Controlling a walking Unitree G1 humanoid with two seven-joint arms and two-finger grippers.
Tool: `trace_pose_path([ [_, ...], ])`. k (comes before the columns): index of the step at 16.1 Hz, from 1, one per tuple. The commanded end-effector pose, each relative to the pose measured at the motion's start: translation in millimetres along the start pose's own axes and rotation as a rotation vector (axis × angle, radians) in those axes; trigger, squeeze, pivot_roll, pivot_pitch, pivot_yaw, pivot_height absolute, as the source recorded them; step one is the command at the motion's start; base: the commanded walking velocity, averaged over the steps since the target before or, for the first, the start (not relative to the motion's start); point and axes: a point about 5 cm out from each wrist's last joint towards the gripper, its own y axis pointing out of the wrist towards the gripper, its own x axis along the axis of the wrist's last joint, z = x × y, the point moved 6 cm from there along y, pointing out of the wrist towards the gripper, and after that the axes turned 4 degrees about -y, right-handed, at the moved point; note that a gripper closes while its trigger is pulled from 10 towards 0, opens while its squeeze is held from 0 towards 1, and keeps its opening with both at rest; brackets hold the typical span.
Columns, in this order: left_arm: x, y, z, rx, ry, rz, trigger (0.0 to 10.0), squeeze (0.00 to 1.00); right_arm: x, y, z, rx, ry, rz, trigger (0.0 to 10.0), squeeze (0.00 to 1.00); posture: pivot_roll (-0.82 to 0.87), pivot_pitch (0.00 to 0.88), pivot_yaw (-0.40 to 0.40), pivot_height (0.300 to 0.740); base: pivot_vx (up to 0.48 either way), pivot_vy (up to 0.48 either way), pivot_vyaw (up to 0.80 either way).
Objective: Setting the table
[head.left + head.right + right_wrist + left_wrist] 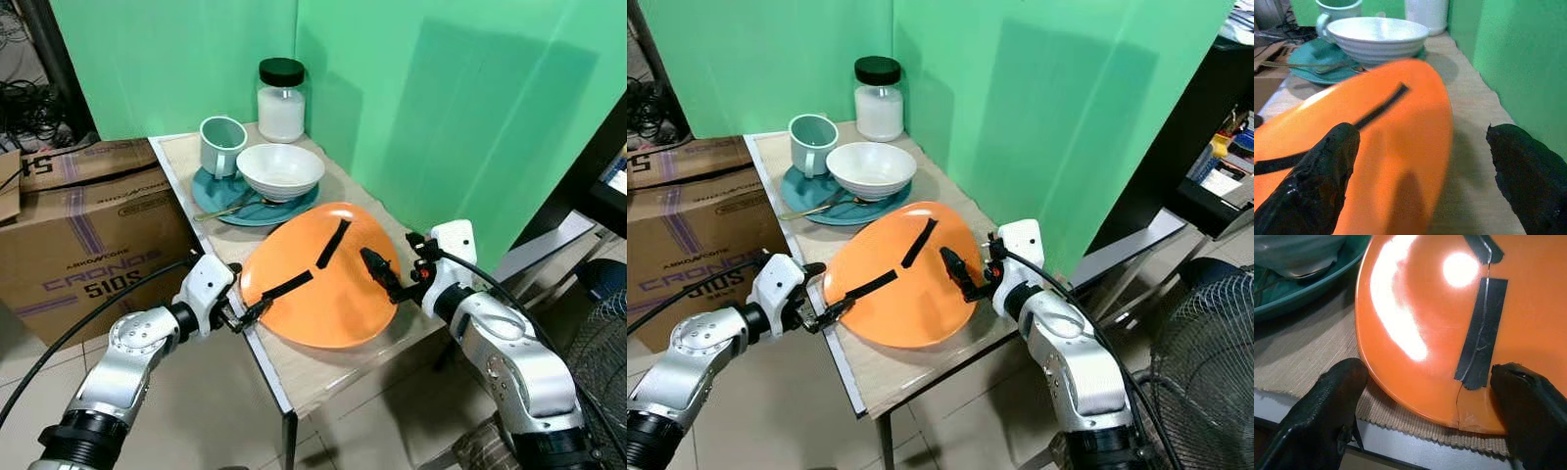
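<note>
One orange plate (323, 284) in front of me, lying on the woven mat (1312, 352) at the near end of the worktop (323, 377), patched with two strips of black tape (333, 243) over a crack. My left claw (245, 315) is at the plate's left rim, fingers (1327, 406) spread with the edge between them, not clenched on it. My right claw (382, 274) reaches in at the right rim, fingers (1317, 181) wide apart too, one over the plate and one out beside it above the mat.

Further back: one teal plate (220, 191), carrying one white bowl (280, 168) and one pale green mug (222, 145), with one utensil (227, 208) resting on it. Behind those, one glass jar (281, 101) with a black lid, against the green backdrop (441, 108). Left of the worktop, two cardboard boxes (88, 245) stacked.
</note>
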Motion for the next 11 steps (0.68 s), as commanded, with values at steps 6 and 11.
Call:
trace_pose_path([
  [6, -23, -2.6, -6.0, -0.019, -0.008, 0.083, 10.0, 0.00, -16, -1.8, -20.1, 0.044, 0.203, 0.164, 10.0, 0.00, 0.14, 0.000, -0.055, 0.740, 0.000, 0.000, 0.00],
  [11, -25, -3.4, -5.5, -0.019, 0.000, 0.086, 10.0, 0.00, -14, -7.4, 2.7, 0.207, 0.403, 0.278, 9.2, 0.00, 0.15, 0.000, -0.055, 0.740, 0.000, 0.000, 0.00],
])
